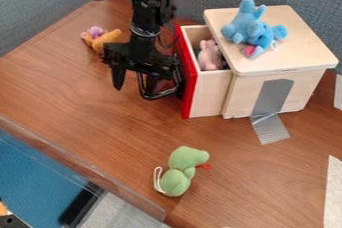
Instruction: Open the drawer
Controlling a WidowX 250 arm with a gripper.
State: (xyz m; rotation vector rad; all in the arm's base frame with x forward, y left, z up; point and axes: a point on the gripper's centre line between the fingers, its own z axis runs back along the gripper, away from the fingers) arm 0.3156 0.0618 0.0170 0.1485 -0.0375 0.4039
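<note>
Pulling the drawer point(208, 94) farther out seems my step in hand; it juts partway from the left of the wooden box point(239, 97), a pink toy point(210, 57) inside. My pincer point(135, 81) hangs just left of the red front point(189, 89), spread wide, with nothing pinched in it. Close by is a black loop point(165, 93) — the handle, I judge — though I can't tell whether I touch it. I should hook it squarely and draw straight away from the box, slow and level — a skewed tug could jam the drawer.
</note>
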